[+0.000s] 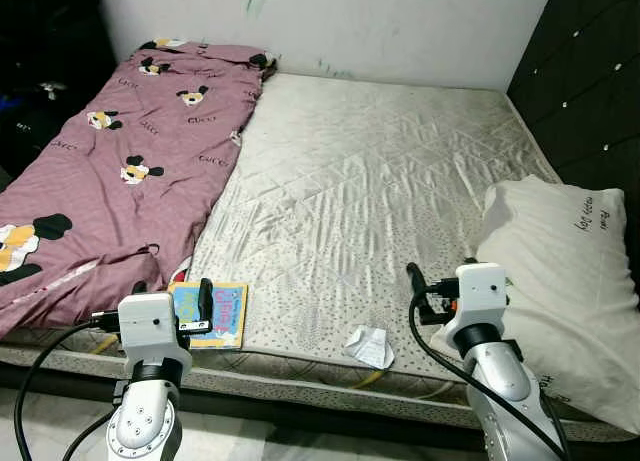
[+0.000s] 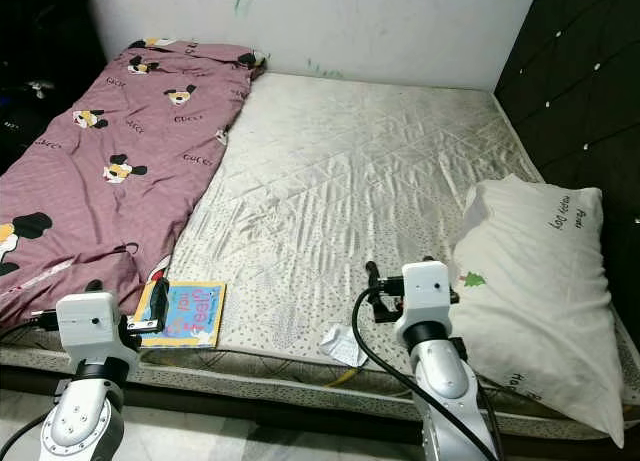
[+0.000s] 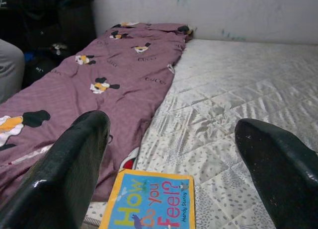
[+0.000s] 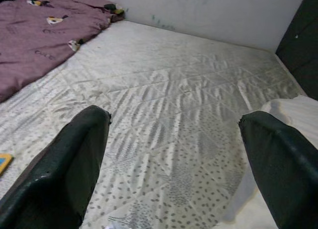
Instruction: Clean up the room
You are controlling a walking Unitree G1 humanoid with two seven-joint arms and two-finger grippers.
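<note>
Risk lies at the front edge of the mattress (image 1: pixel 380 181): the book (image 1: pixel 215 314) and crumpled paper (image 1: pixel 369 346) sit there, so a nudge could push either off. Left gripper (image 3: pixel 169 154) and right gripper (image 4: pixel 174 154) hover with jaws wide, empty.

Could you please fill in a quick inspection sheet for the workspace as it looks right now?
Surface: bare quilted mattress, no sheet.
Job's things: children's book flat at the near edge; crumpled paper near the same edge; purple blanket spread along the robot's left side; white pillow on the right.
Clutter: nothing seen beyond those.
Grippers: left gripper open, over the book; right gripper open, above the mattress beside the pillow.
Cables: black cables looping from both wrists.
Surroundings: marked white wall behind; dark padded headboard at right.
</note>
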